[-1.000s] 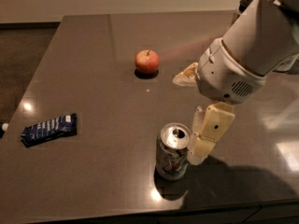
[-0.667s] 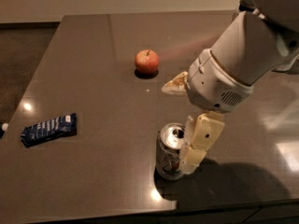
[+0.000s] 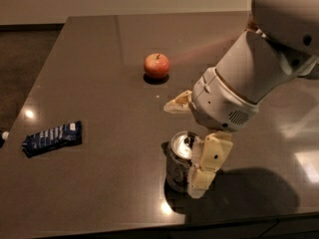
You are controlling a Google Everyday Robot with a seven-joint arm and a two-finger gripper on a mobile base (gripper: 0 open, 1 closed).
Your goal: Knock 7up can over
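Observation:
The 7up can (image 3: 177,169), silver with a shiny pull-tab top, stands upright near the table's front edge. My gripper (image 3: 182,149) hangs over it with its cream fingers spread open. One finger (image 3: 208,164) points down and hangs in front of the can's right side. The other finger (image 3: 177,103) points left, just behind and above the can. The big white arm reaches in from the upper right.
A red apple (image 3: 156,65) sits further back in the middle of the dark brown table (image 3: 99,83). A dark blue snack packet (image 3: 52,138) lies at the left. The table's front edge runs just below the can.
My arm has moved left and towards the front. The lower finger has come from beside the can to hang in front of its right side. The can still stands.

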